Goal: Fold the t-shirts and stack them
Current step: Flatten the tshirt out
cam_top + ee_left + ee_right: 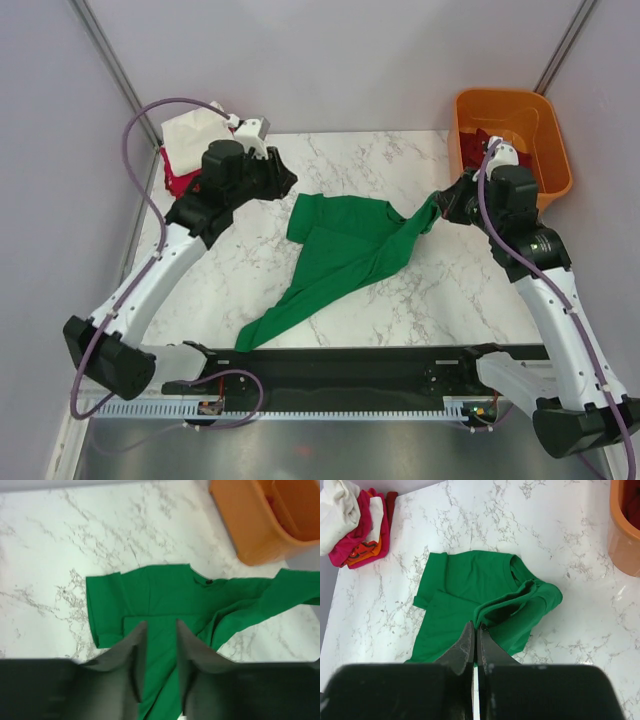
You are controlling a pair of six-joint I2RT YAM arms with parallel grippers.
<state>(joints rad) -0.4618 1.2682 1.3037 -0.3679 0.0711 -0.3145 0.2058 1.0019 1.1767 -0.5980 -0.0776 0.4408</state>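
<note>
One green t-shirt (345, 250) lies mid-surface (440, 290). One heap of shirts (350, 535) sits at the far left corner: cream-white, red and orange layers show, perhaps three or four, as the folds hide the exact count. One orange tub (556, 150) at the far right corner holds one dark red cloth (470, 150). There are two end effectors: the left end effector (161, 625) and the right end effector (474, 627).

The t-shirt (345, 250) is plain bright green. The worktop (400, 160) is white marble, veined grey. The tub (557, 150) is orange, the piled shirts (355, 535) cream, magenta-red and orange, the cable (185, 100) purple.
</note>
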